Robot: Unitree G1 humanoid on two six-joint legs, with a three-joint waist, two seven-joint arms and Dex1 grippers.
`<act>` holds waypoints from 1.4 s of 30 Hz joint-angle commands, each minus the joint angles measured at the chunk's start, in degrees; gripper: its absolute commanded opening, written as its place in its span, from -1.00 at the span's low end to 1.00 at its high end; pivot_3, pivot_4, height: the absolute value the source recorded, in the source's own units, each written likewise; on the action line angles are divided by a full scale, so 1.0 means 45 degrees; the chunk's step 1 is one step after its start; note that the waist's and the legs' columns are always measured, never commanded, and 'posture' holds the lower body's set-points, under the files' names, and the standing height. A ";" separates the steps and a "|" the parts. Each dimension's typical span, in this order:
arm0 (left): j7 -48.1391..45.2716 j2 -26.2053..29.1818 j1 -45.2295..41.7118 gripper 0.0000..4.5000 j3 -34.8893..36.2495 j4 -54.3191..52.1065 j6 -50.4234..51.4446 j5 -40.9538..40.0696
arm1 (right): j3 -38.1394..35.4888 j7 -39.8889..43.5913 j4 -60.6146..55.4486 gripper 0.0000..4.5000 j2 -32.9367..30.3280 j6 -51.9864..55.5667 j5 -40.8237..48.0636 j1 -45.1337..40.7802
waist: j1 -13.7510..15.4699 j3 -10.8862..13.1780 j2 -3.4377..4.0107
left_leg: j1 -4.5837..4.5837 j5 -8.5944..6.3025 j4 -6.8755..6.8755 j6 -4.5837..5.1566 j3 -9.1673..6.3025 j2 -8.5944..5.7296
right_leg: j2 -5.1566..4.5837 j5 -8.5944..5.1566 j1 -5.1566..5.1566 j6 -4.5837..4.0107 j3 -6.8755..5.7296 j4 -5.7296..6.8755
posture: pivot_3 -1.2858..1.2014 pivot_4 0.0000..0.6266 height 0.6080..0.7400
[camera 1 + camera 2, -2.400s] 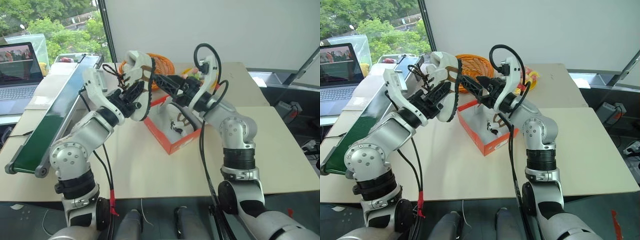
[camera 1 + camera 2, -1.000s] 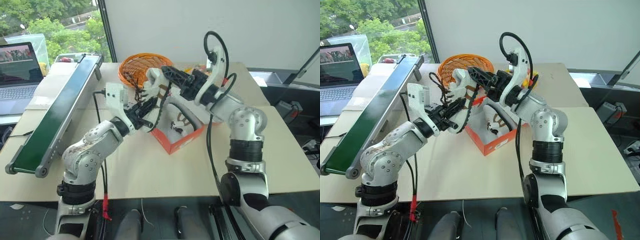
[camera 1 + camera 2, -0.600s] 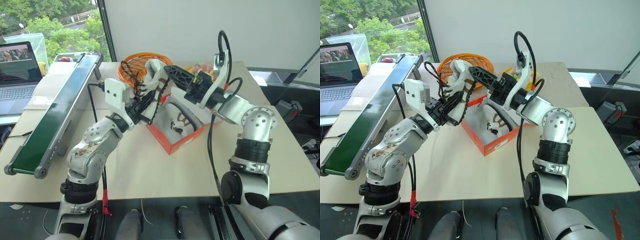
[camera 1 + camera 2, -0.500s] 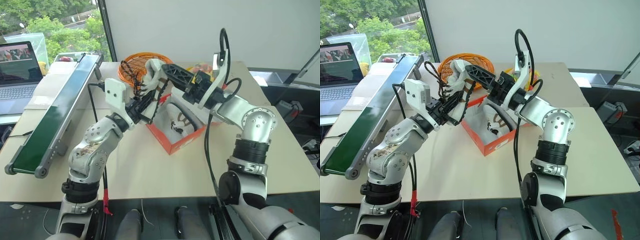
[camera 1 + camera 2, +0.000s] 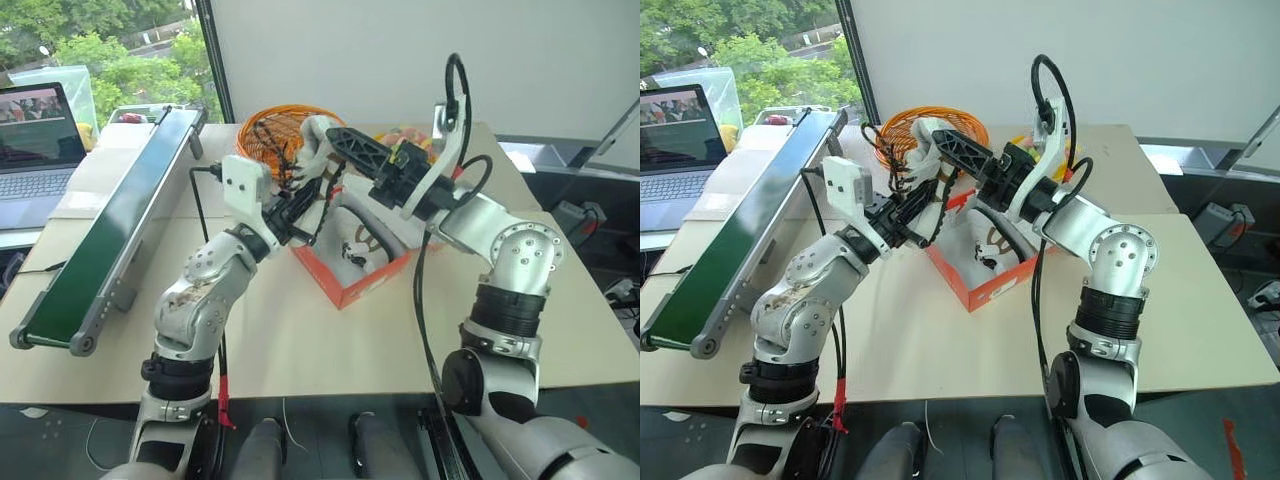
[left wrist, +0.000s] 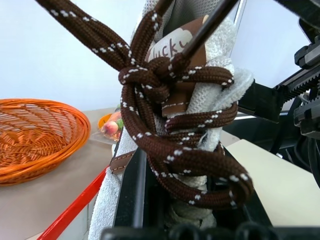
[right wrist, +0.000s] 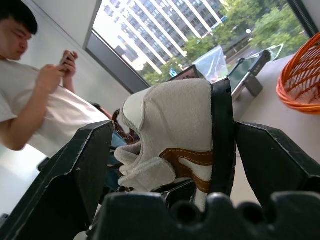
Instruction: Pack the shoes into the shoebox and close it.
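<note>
A: Left eye view. One shoe [image 5: 312, 160] is up in the air between the two grippers, above the near-left corner of the shoebox [image 5: 352, 268]. The box sits open on the table [image 5: 300, 340], red-orange outside, white inside.

B: Second shoe?

A: Lying in the box already [image 5: 362, 238], sole rim and tan trim showing. Round orange basket [image 5: 262, 138] behind the raised shoe, green conveyor [image 5: 100, 230] along the table's left edge, laptop [image 5: 35, 150] beyond it.

B: The grippers?

A: Left gripper [image 5: 300, 208] is closed tight at the shoe's laced side. Right gripper [image 5: 345, 148] reaches in from the other side, fingers spread wide around the heel end.

B: Right eye view?

A: Same arrangement. Shoe [image 5: 930, 150] raised in front of the basket, box [image 5: 985, 275] below and to its right, both arms meeting over it.

B: Left wrist view.

A: Brown laces [image 6: 175, 130] knotted right at the lens, a tan tongue tab behind them, white mesh on either side. Jaws pinched shut on the shoe at the laces. Basket [image 6: 35, 135] beyond, a strip of red box edge [image 6: 75, 210] low down.

B: Right wrist view.

A: Cream heel [image 7: 175, 135] with tan trim sits between the two black fingers [image 7: 75, 170]. They stand wide, one each side; whether they press the shoe I cannot tell. A person [image 7: 35, 100] in a white shirt stands in the background.
</note>
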 commanded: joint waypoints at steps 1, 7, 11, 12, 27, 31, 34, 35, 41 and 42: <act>-0.0140 -0.0327 -0.0693 -0.82 -0.0406 -0.0946 0.0127 -0.0245 | 0.1149 0.0715 -0.0034 0.97 -0.0010 -0.0240 -0.0540 0.0189 | -0.0016 0.0000 0.0000 | 0.0000 -0.0001 -0.0001 0.0001 0.0000 0.0000 | 0.0000 0.0000 0.0001 0.0001 0.0000 -0.0002 | 0.03 -0.52 1.00; -0.0106 -0.0322 -0.0353 -0.82 -0.0432 -0.1316 0.0435 -0.0252 | 0.1516 0.1258 0.0294 0.97 -0.0102 -0.0776 -0.1302 0.0240 | -0.0012 0.0001 0.0001 | -0.0003 -0.0003 0.0000 0.0005 0.0000 0.0001 | 0.0002 0.0000 -0.0006 0.0000 0.0000 0.0000 | 0.03 -0.52 1.00; -0.0066 -0.0339 -0.0247 -0.82 -0.0404 -0.1364 0.0492 -0.0207 | 0.1429 0.1449 0.0643 0.50 -0.0034 -0.1111 -0.1537 0.0140 | -0.0002 0.0001 0.0001 | -0.0001 -0.0003 0.0000 0.0004 -0.0001 0.0001 | 0.0002 0.0001 -0.0005 0.0000 0.0001 0.0001 | 0.03 -0.52 1.00; -0.0066 -0.0344 -0.0237 -0.82 -0.0388 -0.1371 0.0500 -0.0206 | 0.1438 0.1480 0.0699 0.33 -0.0030 -0.1147 -0.1574 0.0119 | 0.0003 0.0001 0.0001 | -0.0003 -0.0003 0.0000 0.0004 -0.0001 0.0001 | 0.0002 0.0001 -0.0006 0.0000 0.0001 0.0000 | 0.03 -0.52 1.00; -0.0052 -0.0382 -0.0223 -0.82 -0.0306 -0.1542 0.0686 -0.0175 | 0.1487 0.1633 0.1008 -0.65 0.0367 -0.1444 -0.1942 -0.0024 | 0.0000 0.0001 0.0001 | -0.0002 -0.0003 -0.0001 0.0005 0.0000 0.0001 | 0.0002 0.0001 -0.0005 0.0000 0.0001 0.0000 | 0.03 -0.52 1.00; 0.0058 -0.0384 -0.0203 -0.82 -0.0069 -0.1625 0.1073 -0.0444 | 0.1571 0.1625 0.0976 -0.68 0.0369 -0.1574 -0.2202 -0.0044 | -0.0003 0.0001 0.0001 | -0.0001 -0.0003 0.0000 0.0004 -0.0001 0.0001 | 0.0002 0.0001 -0.0005 0.0000 0.0001 0.0001 | 0.03 -0.52 1.00; -0.0169 -0.0426 -0.0116 -0.45 0.0193 -0.1790 0.1315 -0.0866 | 0.1549 0.1693 0.0980 -0.68 0.0432 -0.1598 -0.2281 -0.0043 | -0.0005 0.0000 0.0001 | 0.0000 -0.0003 0.0000 0.0005 -0.0001 0.0001 | 0.0002 0.0001 -0.0005 0.0000 0.0001 0.0002 | 0.03 -0.52 1.00; -0.0181 -0.0377 -0.0095 -0.37 0.0219 -0.1858 0.1395 -0.0875 | 0.1532 0.1707 0.0992 -0.68 0.0448 -0.1619 -0.2317 -0.0048 | -0.0006 0.0001 0.0001 | -0.0001 -0.0003 0.0000 0.0004 -0.0001 0.0001 | 0.0002 0.0001 -0.0007 0.0000 0.0000 0.0002 | 0.03 -0.52 1.00; 0.0076 -0.0213 -0.0013 0.44 0.0670 -0.2061 0.1840 -0.1078 | 0.1446 0.1828 0.1123 -0.68 0.0356 -0.1768 -0.2481 -0.0111 | -0.0003 0.0000 0.0002 | -0.0001 -0.0003 0.0002 0.0004 -0.0001 0.0001 | 0.0002 0.0001 -0.0004 0.0000 0.0001 0.0002 | 0.03 -0.52 1.00; 0.0188 -0.0188 0.0048 0.44 0.0894 -0.2114 0.1967 -0.1216 | 0.1409 0.1833 0.1110 -0.68 0.0299 -0.1784 -0.2502 -0.0104 | -0.0011 0.0000 0.0002 | 0.0000 -0.0003 0.0003 0.0004 -0.0001 0.0001 | 0.0002 0.0001 -0.0004 0.0000 0.0001 0.0004 | 0.03 -0.52 1.00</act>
